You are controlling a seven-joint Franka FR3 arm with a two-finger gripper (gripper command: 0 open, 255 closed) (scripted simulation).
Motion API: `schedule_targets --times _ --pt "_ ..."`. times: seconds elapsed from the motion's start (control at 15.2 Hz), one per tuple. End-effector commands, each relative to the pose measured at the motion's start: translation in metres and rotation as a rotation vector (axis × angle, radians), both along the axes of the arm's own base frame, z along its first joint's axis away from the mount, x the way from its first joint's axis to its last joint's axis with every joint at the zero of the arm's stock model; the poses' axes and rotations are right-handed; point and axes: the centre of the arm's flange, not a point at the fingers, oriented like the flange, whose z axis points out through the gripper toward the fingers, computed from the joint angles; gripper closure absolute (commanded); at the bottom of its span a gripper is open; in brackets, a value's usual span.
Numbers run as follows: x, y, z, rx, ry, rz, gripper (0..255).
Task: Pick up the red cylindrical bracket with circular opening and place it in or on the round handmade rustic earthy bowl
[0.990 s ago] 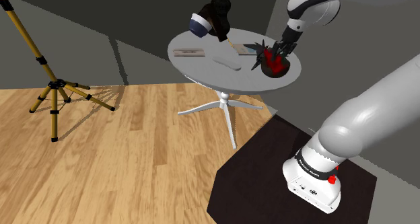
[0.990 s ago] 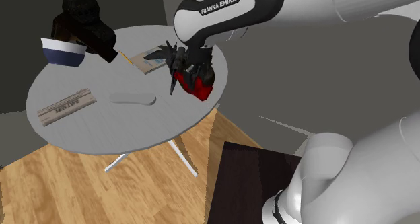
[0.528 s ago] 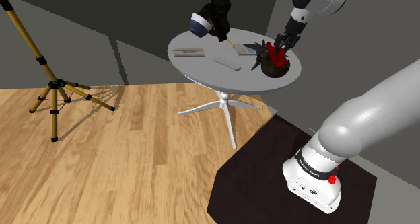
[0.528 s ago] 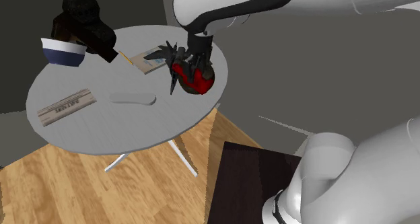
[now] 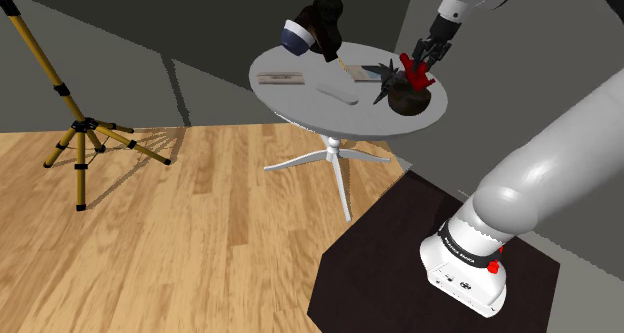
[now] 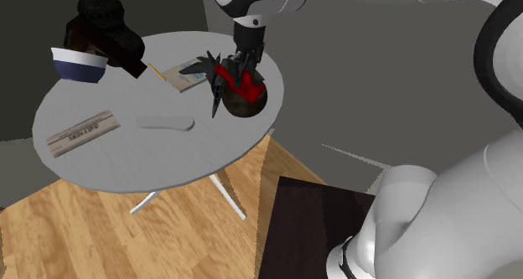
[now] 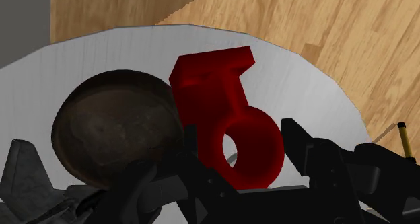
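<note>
Eyeing the round grey desk (image 6: 126,164), carrying a dark brown bowl (image 6: 243,105), blue bowl (image 6: 77,65), labelled flat box (image 6: 82,132) and pale oblong (image 6: 166,122), lying apart.

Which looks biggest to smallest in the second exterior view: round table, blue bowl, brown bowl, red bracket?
1. round table
2. blue bowl and brown bowl: about alike, too close to rank
3. red bracket

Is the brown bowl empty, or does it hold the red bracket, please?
Empty: the bowl shows bare inside; the gripper holds the red bracket.
</note>
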Motion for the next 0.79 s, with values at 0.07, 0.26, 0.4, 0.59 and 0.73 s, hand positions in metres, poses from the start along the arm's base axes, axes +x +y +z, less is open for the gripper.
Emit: schedule_targets --times 0.07,0.26,0.4,0.59,0.73 --pt "0.007 -0.039 0.000 -0.001 0.000 0.002 255" --pt "0.016 -0.077 0.000 -0.001 0.000 0.002 255" --pt "0.022 -0.103 0.000 -0.001 0.000 0.002 255" --pt "0.025 -0.118 -0.010 -0.001 0.000 0.002 255" --pt "0.025 -0.118 -0.021 -0.001 0.000 0.002 255"
